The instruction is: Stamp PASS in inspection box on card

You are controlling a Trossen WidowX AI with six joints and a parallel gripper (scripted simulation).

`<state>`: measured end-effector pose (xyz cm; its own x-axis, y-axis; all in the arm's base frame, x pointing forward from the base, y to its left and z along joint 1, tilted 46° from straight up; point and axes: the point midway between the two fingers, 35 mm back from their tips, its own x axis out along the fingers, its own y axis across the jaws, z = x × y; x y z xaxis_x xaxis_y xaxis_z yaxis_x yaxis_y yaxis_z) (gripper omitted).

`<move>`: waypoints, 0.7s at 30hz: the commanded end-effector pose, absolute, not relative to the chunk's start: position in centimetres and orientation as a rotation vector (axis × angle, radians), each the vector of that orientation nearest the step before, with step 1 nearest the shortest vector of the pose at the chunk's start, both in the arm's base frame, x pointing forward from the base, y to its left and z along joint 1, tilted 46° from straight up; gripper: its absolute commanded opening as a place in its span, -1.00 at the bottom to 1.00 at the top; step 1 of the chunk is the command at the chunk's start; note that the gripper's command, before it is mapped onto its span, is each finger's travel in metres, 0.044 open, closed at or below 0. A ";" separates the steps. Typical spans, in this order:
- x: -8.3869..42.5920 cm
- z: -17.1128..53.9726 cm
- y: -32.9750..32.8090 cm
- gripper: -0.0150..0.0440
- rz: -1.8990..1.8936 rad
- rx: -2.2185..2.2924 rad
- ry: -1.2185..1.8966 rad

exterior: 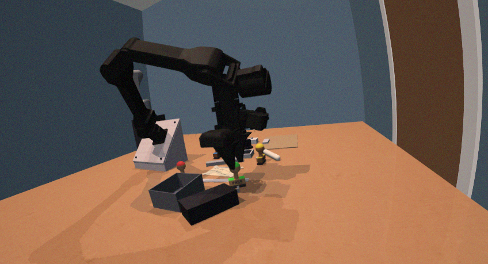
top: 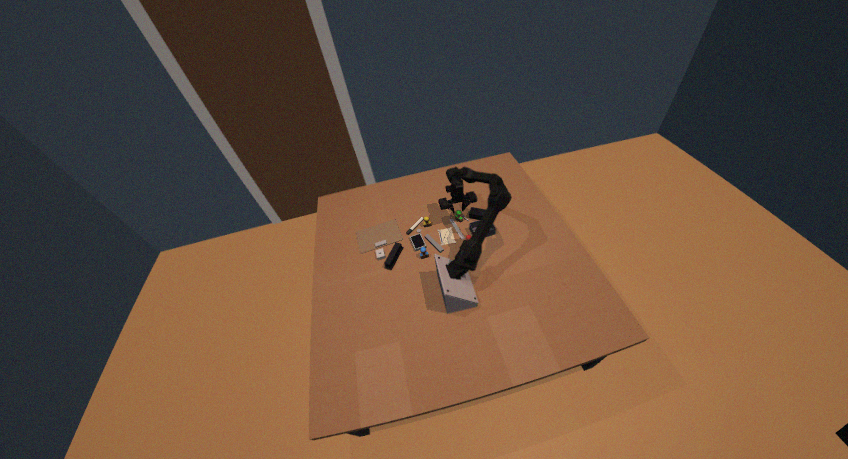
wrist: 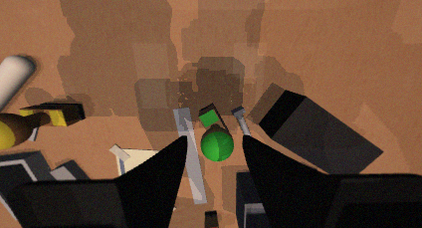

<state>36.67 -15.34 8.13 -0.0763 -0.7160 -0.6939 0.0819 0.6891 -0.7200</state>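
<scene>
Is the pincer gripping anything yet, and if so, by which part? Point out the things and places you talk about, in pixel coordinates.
Nothing is held. The pincer (exterior: 236,164) (wrist: 215,140) is open, its fingers apart on either side of the PASS stamp's green knob (exterior: 235,165) (wrist: 217,146), with gaps showing in the wrist view.

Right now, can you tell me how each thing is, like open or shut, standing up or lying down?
Gripper: open, fingers on either side of the green knob.
Green stamp: standing up.
Yellow stamp: standing up.
Gray box: open on top.
Black block: lying on its long side.
White marker: lying down.
Card: lying flat.
</scene>
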 end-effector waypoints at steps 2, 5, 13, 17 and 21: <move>36.3 7.5 -16.1 0.26 -0.717 -0.554 1.525; 36.2 7.2 -16.4 0.26 -0.718 -0.554 1.525; 36.0 6.3 -17.4 0.26 -0.719 -0.556 1.525; 35.8 5.9 -17.8 0.26 -0.720 -0.557 1.524; 35.8 5.9 -17.9 0.26 -0.720 -0.557 1.524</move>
